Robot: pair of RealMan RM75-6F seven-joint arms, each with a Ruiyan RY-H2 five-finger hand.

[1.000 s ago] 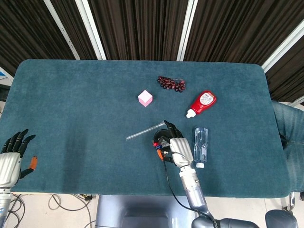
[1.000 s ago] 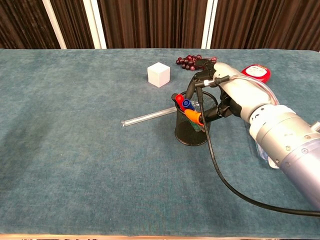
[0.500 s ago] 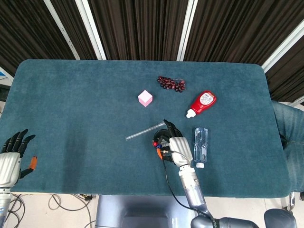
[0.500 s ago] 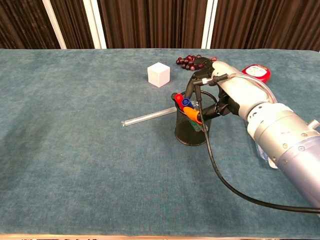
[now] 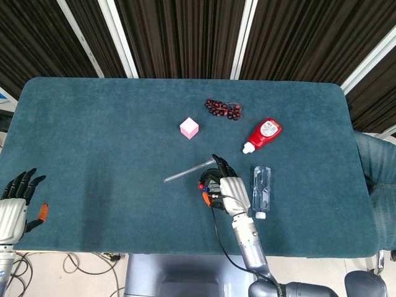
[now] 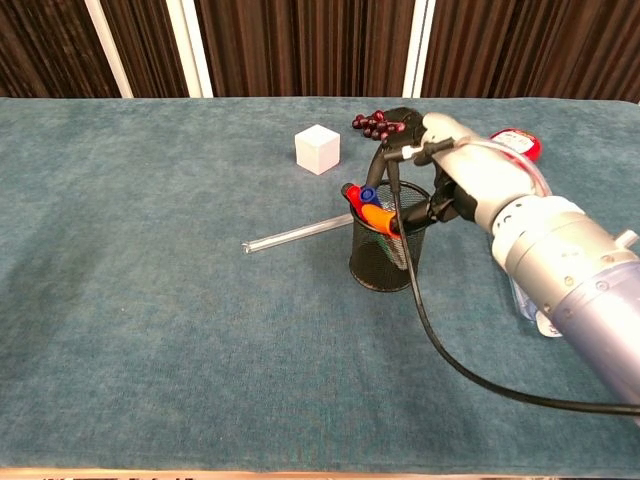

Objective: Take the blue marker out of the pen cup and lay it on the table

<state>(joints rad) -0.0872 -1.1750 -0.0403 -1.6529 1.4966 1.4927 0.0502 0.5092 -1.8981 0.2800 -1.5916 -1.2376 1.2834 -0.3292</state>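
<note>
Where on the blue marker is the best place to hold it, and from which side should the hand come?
Probably its capped top end: only that part of the blue marker stands above the rim of the pen cup, leaning left beside the red one. Coming from above, the right hand could pinch it and lift along its tilt.

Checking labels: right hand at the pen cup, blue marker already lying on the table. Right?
Not quite. The right hand is at the pen cup, but the blue marker is in the cup with the red one, not on the table. The chest view shows it.
</note>
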